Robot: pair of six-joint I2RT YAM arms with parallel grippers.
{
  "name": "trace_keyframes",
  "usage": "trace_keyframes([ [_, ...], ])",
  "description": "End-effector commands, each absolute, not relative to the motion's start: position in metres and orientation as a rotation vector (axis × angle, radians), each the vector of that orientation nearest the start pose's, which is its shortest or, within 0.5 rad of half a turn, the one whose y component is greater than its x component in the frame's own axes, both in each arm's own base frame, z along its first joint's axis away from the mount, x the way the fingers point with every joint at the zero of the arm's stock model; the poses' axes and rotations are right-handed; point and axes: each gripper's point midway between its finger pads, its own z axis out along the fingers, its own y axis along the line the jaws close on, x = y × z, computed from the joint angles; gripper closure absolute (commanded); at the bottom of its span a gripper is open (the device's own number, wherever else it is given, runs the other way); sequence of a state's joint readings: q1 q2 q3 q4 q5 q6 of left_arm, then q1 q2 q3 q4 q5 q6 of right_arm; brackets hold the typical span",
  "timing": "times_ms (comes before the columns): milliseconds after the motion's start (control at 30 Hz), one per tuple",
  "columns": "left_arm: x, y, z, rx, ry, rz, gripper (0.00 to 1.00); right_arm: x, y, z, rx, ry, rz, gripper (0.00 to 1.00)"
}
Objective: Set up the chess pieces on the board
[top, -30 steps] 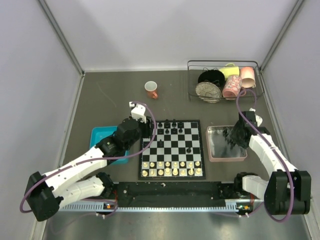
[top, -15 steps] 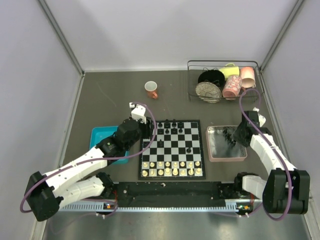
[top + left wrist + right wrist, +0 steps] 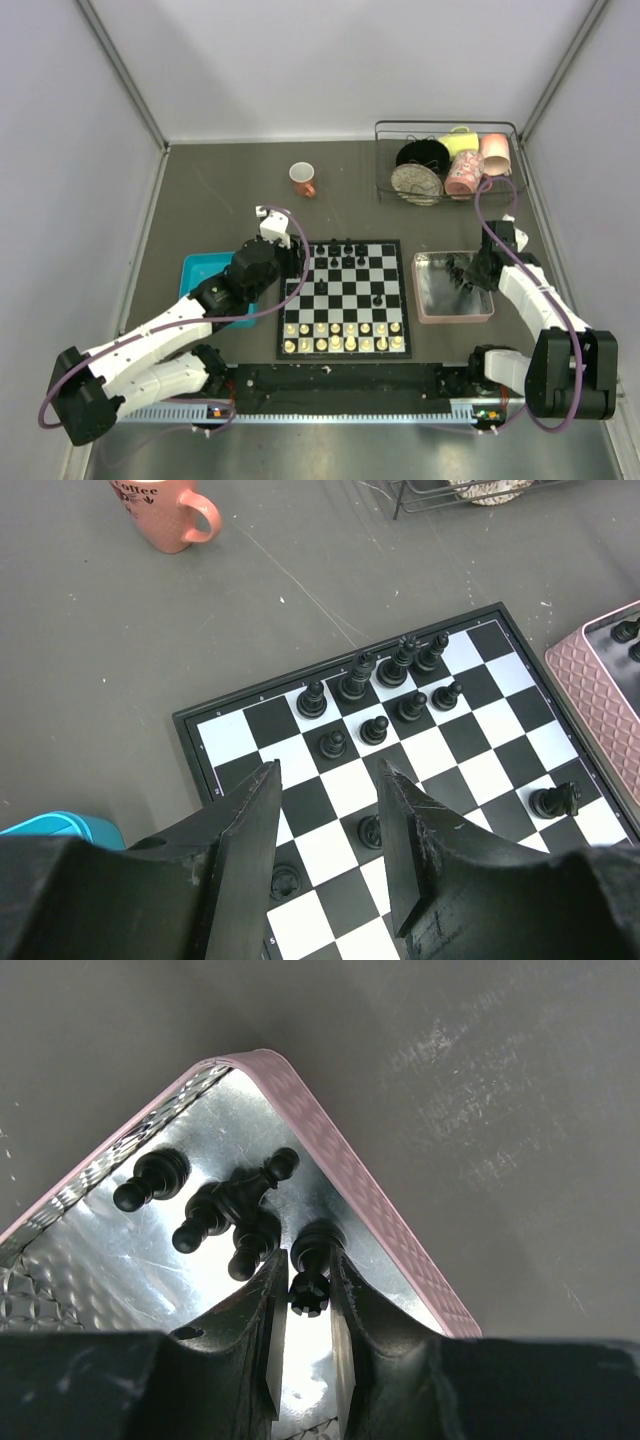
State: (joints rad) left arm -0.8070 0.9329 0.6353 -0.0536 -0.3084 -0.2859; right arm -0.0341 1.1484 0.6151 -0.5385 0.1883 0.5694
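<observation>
The board [image 3: 350,290] lies mid-table. Black chess pieces [image 3: 340,250] stand on its far rows, also seen in the left wrist view [image 3: 395,665]; one black piece [image 3: 553,800] lies toward the right side. My left gripper [image 3: 295,262] hovers open and empty over the board's left side [image 3: 327,772]. My right gripper [image 3: 463,272] is down in the pink tray [image 3: 452,312], its jaws closed on a black rook [image 3: 308,1295] at the tray's far corner [image 3: 306,1260]. Several loose black pieces [image 3: 215,1215] lie just beside it.
Cream-white pieces [image 3: 345,335] fill the board's near rows. A teal tray [image 3: 195,270] sits left of the board under my left arm. An orange cup [image 3: 302,179] stands behind the board. A wire rack [image 3: 445,160] with cups and bowls is at the back right.
My right gripper has shifted a little toward the pink tray's far right corner and lowered onto the rook. The left arm has barely moved.
</observation>
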Motion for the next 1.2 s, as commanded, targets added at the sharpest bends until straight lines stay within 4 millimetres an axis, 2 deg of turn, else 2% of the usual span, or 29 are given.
trace_keyframes([
  [0, 0.2621, -0.2092, 0.2019, 0.262, 1.86, -0.461, 0.52, 0.2538, -0.0208, 0.0516, 0.823, 2.436, -0.043, 0.81],
  [200, 0.2615, -0.2086, 0.2024, 0.259, 1.858, -0.464, 0.52, 0.2526, -0.0192, 0.0516, 0.817, 2.439, -0.032, 0.87],
  [333, 0.2614, -0.2083, 0.2021, 0.256, 1.859, -0.466, 0.52, 0.2509, -0.0178, 0.0501, 0.806, 2.451, -0.025, 0.66],
  [433, 0.2612, -0.2085, 0.2021, 0.257, 1.859, -0.467, 0.52, 0.2489, -0.0148, 0.0491, 0.802, 2.464, -0.007, 0.62],
  [533, 0.2609, -0.2083, 0.2035, 0.256, 1.855, -0.47, 0.52, 0.2469, -0.0136, 0.0497, 0.8, 2.465, 0.001, 0.62],
  [1000, 0.2601, -0.2068, 0.2039, 0.252, 1.855, -0.473, 0.51, 0.2445, -0.0138, 0.0506, 0.8, 2.463, -0.001, 0.83],
  [1167, 0.2596, -0.207, 0.2068, 0.253, 1.849, -0.476, 0.52, 0.2453, -0.0147, 0.055, 0.795, 2.451, -0.003, 0.98],
])
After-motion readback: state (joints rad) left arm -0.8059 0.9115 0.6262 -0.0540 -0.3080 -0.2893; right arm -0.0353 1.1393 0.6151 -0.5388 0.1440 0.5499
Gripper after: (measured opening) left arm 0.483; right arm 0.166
